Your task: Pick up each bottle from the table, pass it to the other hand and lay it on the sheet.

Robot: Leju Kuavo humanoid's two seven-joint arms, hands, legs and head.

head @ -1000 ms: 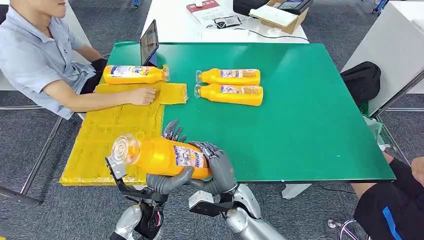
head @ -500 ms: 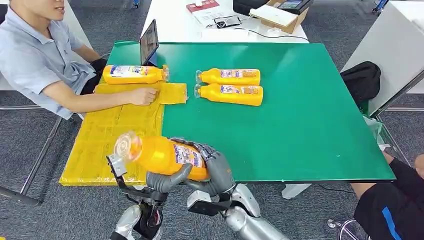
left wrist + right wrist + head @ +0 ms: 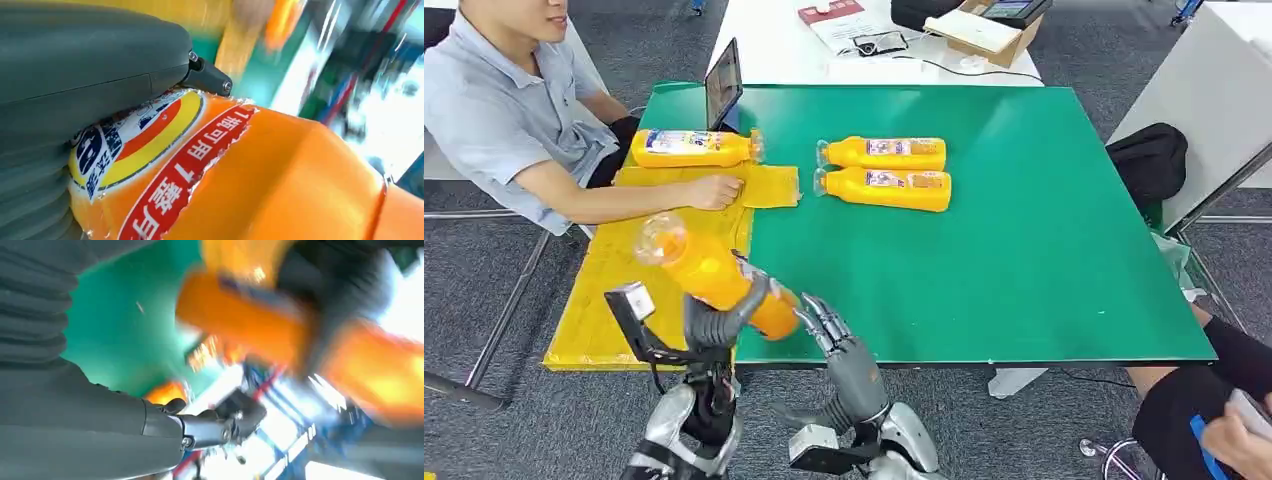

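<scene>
One bottle (image 3: pixel 714 275) sits gripped in the left hand (image 3: pixel 714 322), right hand (image 3: pixel 834 330) spread and empty; next, lowering it flat onto the sheet (image 3: pixel 614 290).

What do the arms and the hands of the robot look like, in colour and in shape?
Both arms are silver metal with rounded shells and dark joints. The left hand and the right hand are grey, with silvery slender fingers. In the wrist views, each hand has a grey ribbed cover and a thick smooth grey thumb with small screws at its dark tip. A black bracket sticks out beside the left wrist.
</scene>
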